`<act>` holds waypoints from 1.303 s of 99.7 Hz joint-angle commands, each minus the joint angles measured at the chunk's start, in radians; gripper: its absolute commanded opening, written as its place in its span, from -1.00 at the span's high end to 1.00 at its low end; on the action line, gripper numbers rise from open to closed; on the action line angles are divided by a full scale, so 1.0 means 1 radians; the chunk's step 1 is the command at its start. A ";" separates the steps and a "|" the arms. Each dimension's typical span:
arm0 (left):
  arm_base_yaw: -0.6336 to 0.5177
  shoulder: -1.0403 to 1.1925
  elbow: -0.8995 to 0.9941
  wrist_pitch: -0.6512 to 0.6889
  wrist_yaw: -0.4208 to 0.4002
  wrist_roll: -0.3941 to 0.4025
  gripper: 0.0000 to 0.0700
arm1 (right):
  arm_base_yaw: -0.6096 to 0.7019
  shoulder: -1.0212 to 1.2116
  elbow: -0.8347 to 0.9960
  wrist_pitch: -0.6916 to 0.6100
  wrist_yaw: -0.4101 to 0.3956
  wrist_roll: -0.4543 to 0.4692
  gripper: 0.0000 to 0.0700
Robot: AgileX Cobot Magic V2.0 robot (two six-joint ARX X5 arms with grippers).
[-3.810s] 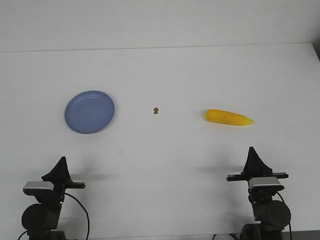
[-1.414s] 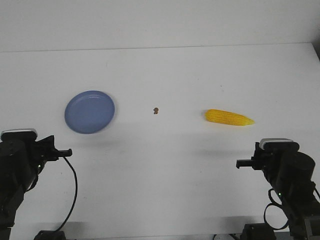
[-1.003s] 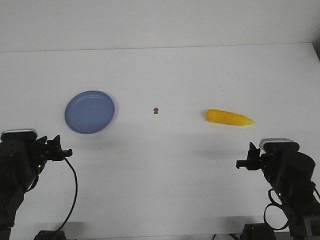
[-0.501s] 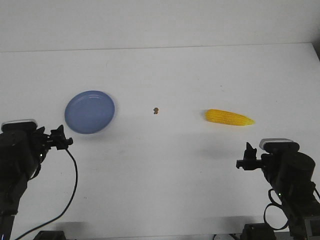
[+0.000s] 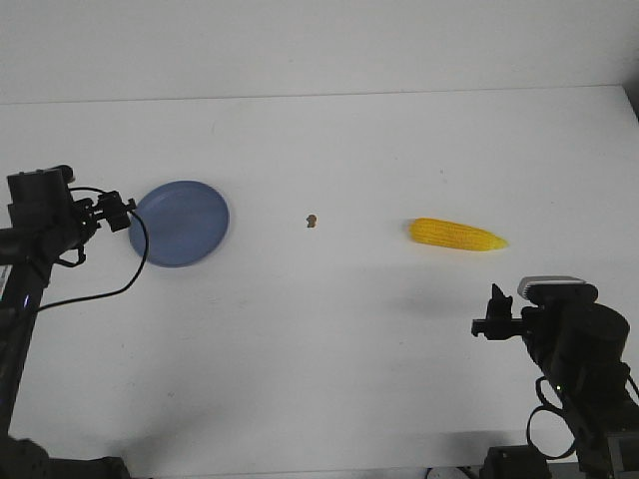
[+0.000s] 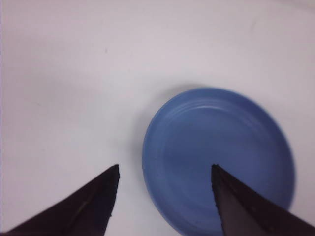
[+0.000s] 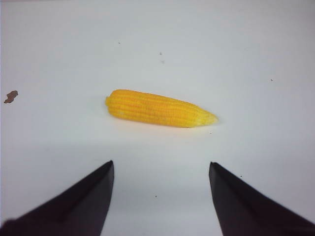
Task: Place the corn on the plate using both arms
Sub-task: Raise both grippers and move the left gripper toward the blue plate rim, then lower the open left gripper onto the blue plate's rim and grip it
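Observation:
The yellow corn (image 5: pixel 456 235) lies flat on the white table at the right, its pointed end to the right; it also shows in the right wrist view (image 7: pixel 160 108). The light blue plate (image 5: pixel 181 223) sits empty at the left and shows in the left wrist view (image 6: pixel 219 157). My left gripper (image 5: pixel 117 210) is open and empty, hovering at the plate's left rim; in its wrist view (image 6: pixel 165 167) the rim lies between the fingertips. My right gripper (image 5: pixel 494 304) is open and empty, on the near side of the corn and apart from it; in its wrist view (image 7: pixel 161 163) the corn lies beyond the fingertips.
A tiny brown speck (image 5: pixel 312 220) lies on the table between plate and corn, also seen in the right wrist view (image 7: pixel 11 96). The table's far edge (image 5: pixel 319 95) runs across the back. A black cable (image 5: pixel 120 274) hangs from the left arm.
My left arm has risen and swung forward to the plate's left rim. My right gripper has barely moved. Corn and plate have stayed put.

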 commanded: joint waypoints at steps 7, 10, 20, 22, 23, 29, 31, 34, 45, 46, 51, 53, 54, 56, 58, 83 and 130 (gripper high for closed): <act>0.013 0.116 0.030 0.007 0.040 -0.005 -0.09 | 0.001 0.005 0.016 0.010 0.000 0.007 -0.18; 0.014 0.138 0.030 0.012 0.040 -0.004 -0.09 | 0.001 0.005 0.016 0.010 0.000 0.007 -0.18; 0.019 0.209 0.030 0.021 0.041 -0.004 -0.09 | 0.001 0.005 0.016 0.010 0.000 0.007 -0.18; 0.019 0.221 0.030 0.022 0.041 -0.004 -0.09 | 0.001 0.005 0.016 0.010 0.000 0.007 -0.18; 0.019 0.228 0.030 0.023 0.042 -0.004 -0.09 | 0.001 0.005 0.016 0.010 0.000 0.007 -0.18; 0.021 0.264 0.030 0.032 0.056 -0.004 -0.09 | 0.001 0.005 0.016 0.010 0.000 0.007 -0.18; 0.022 0.273 0.030 0.034 0.062 -0.004 -0.09 | 0.001 0.005 0.016 0.010 0.000 0.007 -0.18; 0.024 0.286 0.030 0.039 0.068 -0.004 -0.09 | 0.001 0.005 0.016 0.010 0.000 0.007 -0.18; 0.024 0.328 0.030 0.063 0.071 -0.004 -0.09 | 0.001 0.005 0.016 0.010 0.000 0.007 -0.18; 0.024 0.332 0.030 0.064 0.071 -0.004 -0.09 | 0.001 0.005 0.016 0.010 0.000 0.007 -0.18; 0.024 0.345 0.030 0.070 0.072 -0.005 -0.09 | 0.001 0.005 0.016 0.009 0.000 0.007 -0.18; 0.024 0.350 0.030 0.071 0.074 -0.005 -0.09 | 0.001 0.005 0.016 0.009 0.000 0.007 -0.18; 0.024 0.352 0.030 0.071 0.074 -0.005 -0.09 | 0.001 0.005 0.016 0.009 0.000 0.007 -0.18; 0.024 0.355 0.030 0.071 0.074 -0.004 -0.09 | 0.001 0.005 0.016 0.009 0.000 0.007 -0.18; 0.024 0.358 0.030 0.071 0.074 -0.004 -0.09 | 0.001 0.005 0.016 0.009 0.000 0.007 -0.18; 0.024 0.364 0.030 0.093 0.074 -0.005 -0.07 | 0.001 0.005 0.016 0.009 0.000 0.007 -0.18; 0.024 0.398 0.030 0.095 0.076 -0.005 -0.07 | 0.001 0.005 0.016 0.009 0.000 0.007 -0.18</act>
